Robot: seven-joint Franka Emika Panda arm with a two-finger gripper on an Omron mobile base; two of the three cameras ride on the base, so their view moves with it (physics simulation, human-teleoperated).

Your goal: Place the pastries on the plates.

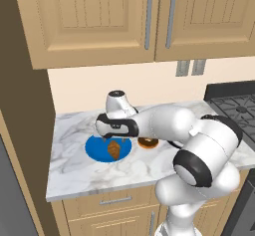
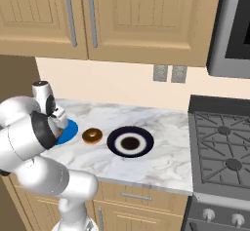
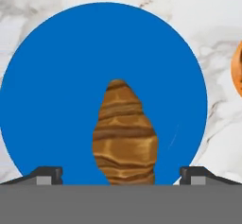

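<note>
My pincer [image 3: 121,176] is hanging wide open right over the blue plate [image 3: 56,76], gripping nothing. The croissant [image 3: 124,135] is lying on that plate between my fingertips [image 3: 47,175]. The doughnut [image 1: 148,142] is sitting on the marble counter [image 1: 74,165] just beside the blue plate, with the navy plate [image 2: 130,142] sitting past it.

Croissant [image 3: 125,135]: golden-brown, darker brown bands. Blue plate [image 3: 56,86]: plain bright blue; second plate [image 2: 130,142]: navy, white ring, brown centre. Doughnut [image 2: 92,136]: orange-brown, dark top; counter [image 2: 161,152]: white, grey-veined marble.
</note>
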